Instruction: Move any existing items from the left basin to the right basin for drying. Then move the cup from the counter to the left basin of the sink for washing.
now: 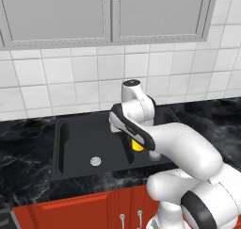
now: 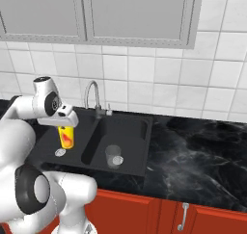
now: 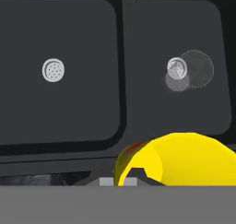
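My gripper [image 2: 66,129] is shut on the yellow cup [image 2: 66,137], holding it in the air over the black double sink [image 2: 144,132], near the central divider. From the hand camera the cup [image 3: 189,156] fills the lower right, with one dark fingertip [image 3: 133,173] against its rim. The left basin [image 3: 27,103] holds nothing but its silver drain [image 3: 53,71]. A clear glass tumbler [image 2: 113,156] stands upright in the right basin [image 3: 152,112], beside the drain there [image 3: 174,67]. In the left base view my arm covers the right basin, and the cup [image 1: 137,146] peeks out under my gripper [image 1: 135,141].
The curved chrome tap [image 2: 91,96] rises behind the divider, close to my hand. Black marble counter [image 2: 193,146] runs on both sides of the sink. The white tiled wall and grey wall cabinets [image 2: 130,11] stand behind, with red cabinet doors [image 2: 144,214] below.
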Robot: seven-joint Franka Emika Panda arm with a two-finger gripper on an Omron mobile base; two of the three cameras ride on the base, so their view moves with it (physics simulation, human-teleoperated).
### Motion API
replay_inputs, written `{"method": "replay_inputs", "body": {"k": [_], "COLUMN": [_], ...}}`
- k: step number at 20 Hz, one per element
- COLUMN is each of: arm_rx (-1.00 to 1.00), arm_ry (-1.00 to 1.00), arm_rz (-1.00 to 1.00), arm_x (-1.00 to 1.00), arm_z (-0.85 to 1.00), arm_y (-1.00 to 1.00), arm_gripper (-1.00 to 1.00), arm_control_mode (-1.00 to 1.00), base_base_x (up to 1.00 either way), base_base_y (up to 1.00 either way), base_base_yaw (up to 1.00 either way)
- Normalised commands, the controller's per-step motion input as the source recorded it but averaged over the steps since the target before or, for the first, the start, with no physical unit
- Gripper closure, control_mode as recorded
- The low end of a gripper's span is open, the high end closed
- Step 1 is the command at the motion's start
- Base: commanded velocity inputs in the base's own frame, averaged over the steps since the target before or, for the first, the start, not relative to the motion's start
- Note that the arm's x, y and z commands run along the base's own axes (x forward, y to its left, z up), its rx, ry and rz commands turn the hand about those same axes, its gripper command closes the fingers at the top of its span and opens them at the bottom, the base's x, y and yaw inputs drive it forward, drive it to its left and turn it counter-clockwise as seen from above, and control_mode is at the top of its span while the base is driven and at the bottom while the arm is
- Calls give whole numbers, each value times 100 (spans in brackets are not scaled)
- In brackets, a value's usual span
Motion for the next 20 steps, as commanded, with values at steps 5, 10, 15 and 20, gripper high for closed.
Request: {"method": "replay_inputs", "body": {"k": [5, 10, 15, 20], "arm_rx": [0, 0, 0, -3], "arm_ry": [3, 2, 3, 0], "arm_rz": [2, 0, 0, 0], "arm_x": [29, 40, 40, 35], "arm_z": [-2, -9, -27, -45], "arm_y": [53, 41, 43, 35], "arm_gripper": [100, 100, 100, 100], "arm_control_mode": [-100, -100, -100, -100], "base_base_x": [0, 0, 0, 0], "base_base_y": [0, 0, 0, 0], "base_base_yaw": [0, 0, 0, 0]}}
